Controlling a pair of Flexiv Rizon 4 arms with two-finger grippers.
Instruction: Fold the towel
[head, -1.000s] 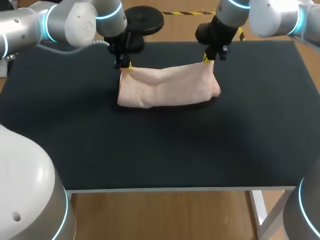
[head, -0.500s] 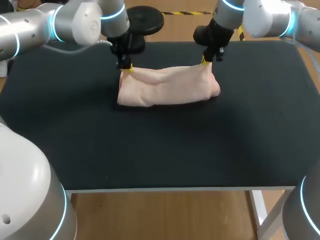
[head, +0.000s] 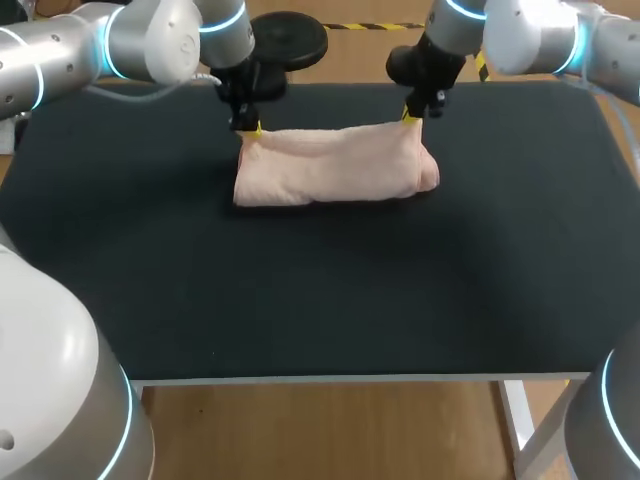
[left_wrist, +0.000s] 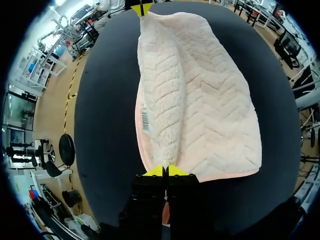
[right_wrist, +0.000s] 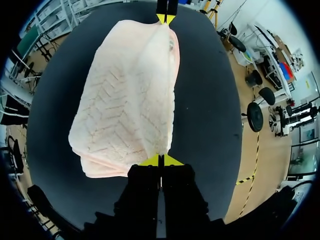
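The head camera looks down from above and behind on the whole tabletop (head: 320, 300). The wrist cameras sit close at opposite ends of the towel (head: 330, 168), facing each other and both showing it.

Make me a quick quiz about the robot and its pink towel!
1. True or false: the left end effector hangs far away from the towel.
2. What colour is the table? A black, B white, C green.
3. How many end effectors pinch the towel?
Key: 1 false; 2 A; 3 two, the left one and the right end effector.
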